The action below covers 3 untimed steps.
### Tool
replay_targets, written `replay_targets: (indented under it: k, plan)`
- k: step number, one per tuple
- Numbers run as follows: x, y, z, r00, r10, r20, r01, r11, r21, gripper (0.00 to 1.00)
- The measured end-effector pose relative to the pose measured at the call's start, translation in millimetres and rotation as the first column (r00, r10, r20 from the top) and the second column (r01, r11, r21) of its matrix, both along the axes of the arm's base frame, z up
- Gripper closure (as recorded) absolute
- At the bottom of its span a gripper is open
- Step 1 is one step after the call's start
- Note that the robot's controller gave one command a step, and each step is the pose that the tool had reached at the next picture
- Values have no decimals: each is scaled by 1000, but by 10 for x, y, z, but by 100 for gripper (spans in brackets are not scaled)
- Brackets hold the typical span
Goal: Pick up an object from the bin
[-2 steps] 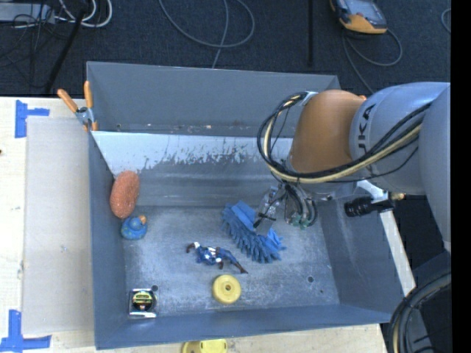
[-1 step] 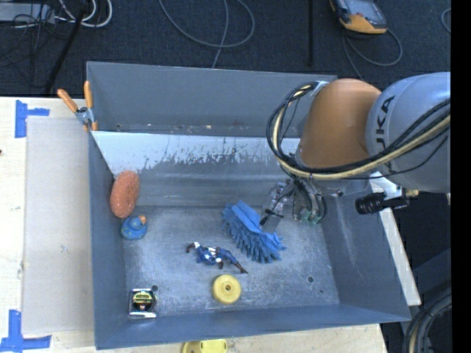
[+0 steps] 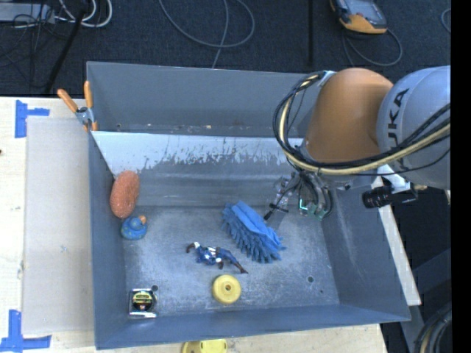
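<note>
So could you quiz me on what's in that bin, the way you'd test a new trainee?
1. True or false: of all the things, the blue brush lies nearest the gripper.
2. What sits in the lower left corner of the bin, as the camera sees it? A) tape measure B) red ball C) green cup
3. Fill in: the round thing near the front wall is ____ in colour.
Key: 1 true; 2 A; 3 yellow.

gripper (image 3: 285, 201) just beside blue brush (image 3: 252, 232), yellow disc (image 3: 227, 289) well apart
</note>
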<state>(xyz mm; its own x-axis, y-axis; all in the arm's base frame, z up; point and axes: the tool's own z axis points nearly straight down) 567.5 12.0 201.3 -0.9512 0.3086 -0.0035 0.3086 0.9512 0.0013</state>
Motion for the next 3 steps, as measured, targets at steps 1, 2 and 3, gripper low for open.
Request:
replay_targets:
  k: [1,2,3]
  plan:
    - [-7,15,-121,1000,4,-6,-4,1000,0,0]
    - [-215,172,-447,999,45,-3,-45,999,-1,0]
    - [-133,230,-775,995,95,-4,-95,995,0,0]
